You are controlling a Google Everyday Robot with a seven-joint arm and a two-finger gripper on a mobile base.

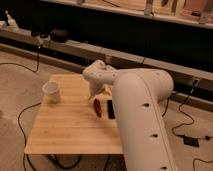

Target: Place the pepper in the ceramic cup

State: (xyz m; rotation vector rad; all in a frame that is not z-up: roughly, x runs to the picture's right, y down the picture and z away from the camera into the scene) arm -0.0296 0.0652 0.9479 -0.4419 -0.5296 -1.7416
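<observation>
The pepper (97, 107), dark red and slender, lies on the wooden table (70, 127) right of its centre. The ceramic cup (52, 92), white and upright, stands near the table's left back corner, well left of the pepper. My gripper (96, 90) hangs from the bent white arm (137, 100) just above and behind the pepper, pointing down at the table. It is open and holds nothing. The arm's bulk hides the table's right side.
A flat black rectangular object (111, 109) lies right beside the pepper, partly under the arm. Black cables (22, 120) trail on the floor left of the table. A long dark ledge (65, 47) runs behind it.
</observation>
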